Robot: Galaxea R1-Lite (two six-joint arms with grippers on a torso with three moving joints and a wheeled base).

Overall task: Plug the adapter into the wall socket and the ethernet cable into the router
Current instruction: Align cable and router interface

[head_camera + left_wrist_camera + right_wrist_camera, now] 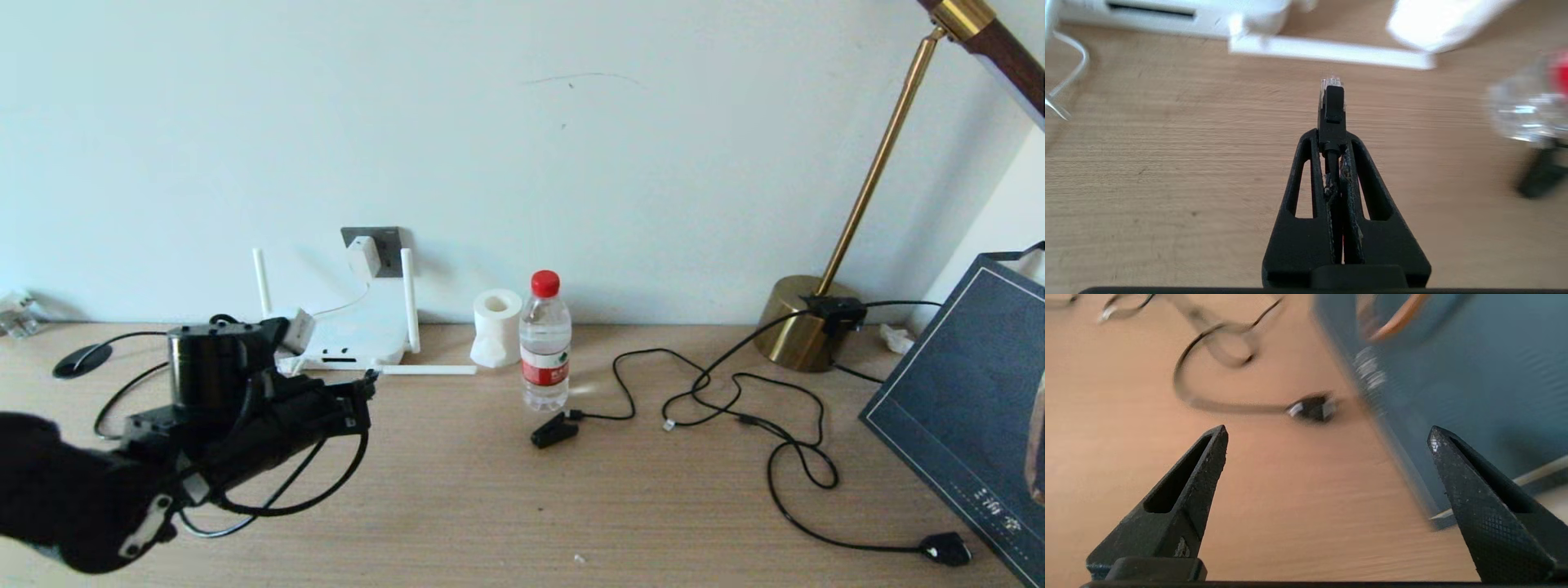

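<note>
My left gripper (1332, 136) is shut on the black boot of the ethernet cable (1332, 106), whose clear plug tip points at the router (1167, 18). The tip hangs a short way off the router's front edge, above the table. In the head view the left gripper (367, 385) is just in front of the router (355, 339), to the right of its dark front ports. The white adapter (365, 256) sits in the dark grey wall socket (385, 238) behind the router. Over the table's right side, my right gripper (1327, 433) is open and holds nothing.
One router antenna (429, 370) lies flat on the table. A paper roll (496, 327) and a water bottle (545, 343) stand right of the router. Black cords (735, 392), a clip-like plug (553, 430), a flat plug (947, 549), a brass lamp (804, 327) and a dark blue bag (963, 408) fill the right.
</note>
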